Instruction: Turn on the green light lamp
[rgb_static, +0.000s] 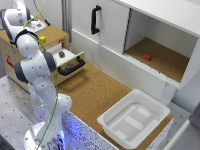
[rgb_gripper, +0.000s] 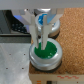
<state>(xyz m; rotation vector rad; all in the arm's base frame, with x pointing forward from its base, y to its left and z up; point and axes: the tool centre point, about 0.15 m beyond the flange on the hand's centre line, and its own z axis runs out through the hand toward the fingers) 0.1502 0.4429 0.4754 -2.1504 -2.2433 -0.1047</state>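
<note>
Fingers (rgb_gripper: 43, 42) poised over a green button (rgb_gripper: 46, 54), press not yet made.

Standing here, I see the arm bent over the wooden box (rgb_static: 12, 47) at the exterior view's left. A toy block, a tiny yellow cube, sits on top of that box just beside the arm's hand; I cannot tell whether the lamp is lit. From the wrist view the fingers are drawn in until the tips look closed or nearly so. They hold nothing and hang right above the round, silver-rimmed button on the box top. Whether the tips already touch the cap I cannot tell. I judge this to be the pressing step, with the approach about done. The next move calls for a straight push down on the middle of the cap, keeping clear of the rim, firm enough to trip the switch.
</note>
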